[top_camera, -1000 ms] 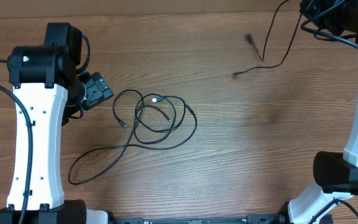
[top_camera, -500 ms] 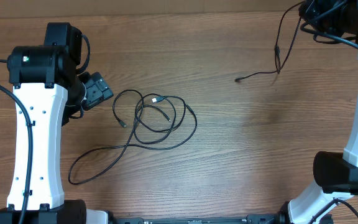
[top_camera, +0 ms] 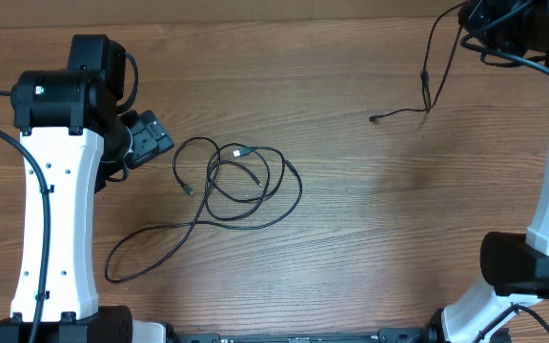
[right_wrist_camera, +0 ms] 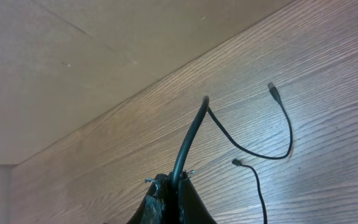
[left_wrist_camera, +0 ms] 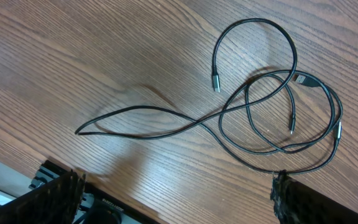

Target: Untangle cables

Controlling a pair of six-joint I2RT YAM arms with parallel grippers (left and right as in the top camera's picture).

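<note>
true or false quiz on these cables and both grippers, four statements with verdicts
1. The right gripper is shut on a thin black cable. True.
2. The left gripper grips a cord from the tangle of thin black cables. False: it is open with nothing between its fingers, and the tangle lies loose on the wooden table.
3. The held cable runs through the tangle. False: it hangs apart from it, by the table's far right corner.
4. A silvery plug sits in the tangle. True.
</note>
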